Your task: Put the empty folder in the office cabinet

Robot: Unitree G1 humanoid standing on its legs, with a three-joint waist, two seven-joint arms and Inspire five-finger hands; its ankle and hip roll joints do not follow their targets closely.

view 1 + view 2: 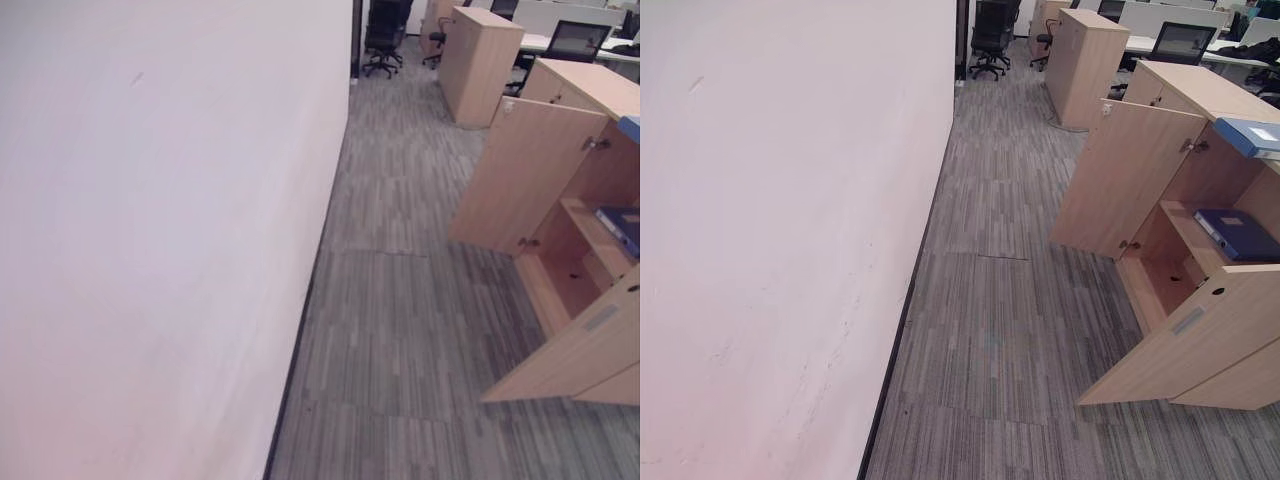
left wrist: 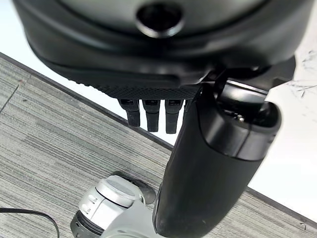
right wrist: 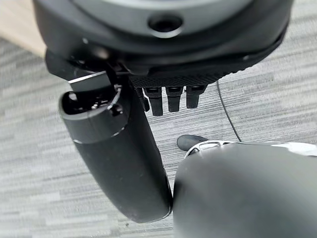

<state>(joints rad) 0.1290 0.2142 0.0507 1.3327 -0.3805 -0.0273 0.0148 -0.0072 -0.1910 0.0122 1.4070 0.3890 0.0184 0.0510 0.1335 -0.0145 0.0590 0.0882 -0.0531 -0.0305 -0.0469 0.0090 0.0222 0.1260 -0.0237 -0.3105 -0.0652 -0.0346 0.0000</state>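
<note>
Leftmost, a plain white wall (image 1: 770, 230) runs smooth and flat down to a thin dark skirting strip, meeting a floor of grey carpet tiles (image 1: 1000, 330) with a fine striped, woven texture. Further right stands the office cabinet (image 1: 1200, 330), a boxy unit in pale wood-grain laminate with both doors swung open; the far door (image 1: 1120, 175) shows small metal hinges on its inner face. On its inner shelf lies the dark blue folder (image 1: 1237, 233), flat on its side, rectangular, with a pale label on the cover. A lighter blue folder (image 1: 1250, 135) rests on the cabinet's top at the right edge. Beyond, more laminate cabinets (image 1: 1085, 65) and black office chairs (image 1: 992, 35) stand along the aisle.

In its wrist view the left hand (image 2: 208, 163) hangs over the carpet near the wall, fingers straight, thumb extended, holding nothing. The right hand (image 3: 124, 163) hangs likewise over carpet, fingers straight and empty
</note>
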